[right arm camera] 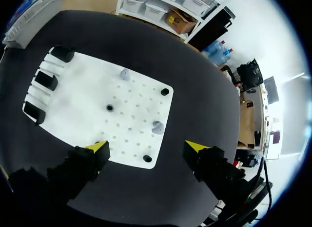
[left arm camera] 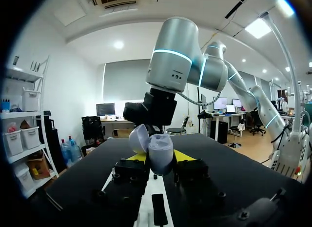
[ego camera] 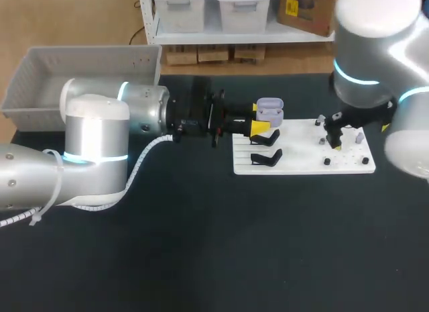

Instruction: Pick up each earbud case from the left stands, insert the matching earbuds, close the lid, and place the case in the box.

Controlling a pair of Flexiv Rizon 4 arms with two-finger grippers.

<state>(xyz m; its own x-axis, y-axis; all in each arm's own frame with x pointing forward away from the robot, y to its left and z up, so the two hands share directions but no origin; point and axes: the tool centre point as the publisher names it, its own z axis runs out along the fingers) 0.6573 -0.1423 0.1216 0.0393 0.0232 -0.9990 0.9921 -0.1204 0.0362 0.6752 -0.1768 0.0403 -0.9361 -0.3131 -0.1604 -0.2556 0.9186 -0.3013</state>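
A lavender earbud case [ego camera: 270,111] with its lid swung open is held above the left end of the white board [ego camera: 301,161]; my left gripper [ego camera: 260,119] is shut on it. In the left wrist view the case [left arm camera: 161,148] sits between the yellow tips of the left gripper [left arm camera: 161,157], its lid [left arm camera: 138,138] tilted back. Two empty black stands [ego camera: 265,139] lie under and beside it. My right gripper [right arm camera: 146,148] hangs open over the board's right part, above two pale earbuds [right arm camera: 125,74] [right arm camera: 157,127]. It shows in the head view too, the right gripper [ego camera: 333,139].
A grey box [ego camera: 40,77] stands at the back left of the black table. Small black pegs [right arm camera: 109,108] stick up from the white board [right arm camera: 83,95], and three black stands [right arm camera: 45,79] line its left end.
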